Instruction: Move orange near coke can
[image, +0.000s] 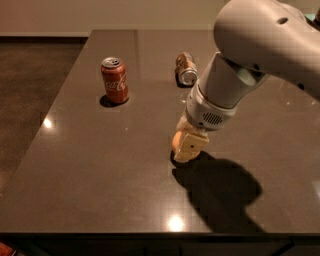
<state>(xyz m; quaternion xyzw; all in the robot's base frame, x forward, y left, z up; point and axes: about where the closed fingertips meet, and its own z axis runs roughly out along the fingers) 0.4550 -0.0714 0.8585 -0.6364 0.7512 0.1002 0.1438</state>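
The orange (176, 142) is mostly hidden behind my gripper (189, 144); only its left edge shows, near the middle of the dark table (100, 165). The gripper hangs from the big white arm (250, 55) and is closing on the orange, low over the table. The coke can (114, 80), red with white script and a silver top, stands upright at the back left, well apart from the orange and the gripper.
A brownish-silver can (186, 69) lies on its side at the back, just behind the arm. The arm casts a dark shadow (220, 190) on the table to the front right. The table's front edge (150, 233) runs along the bottom.
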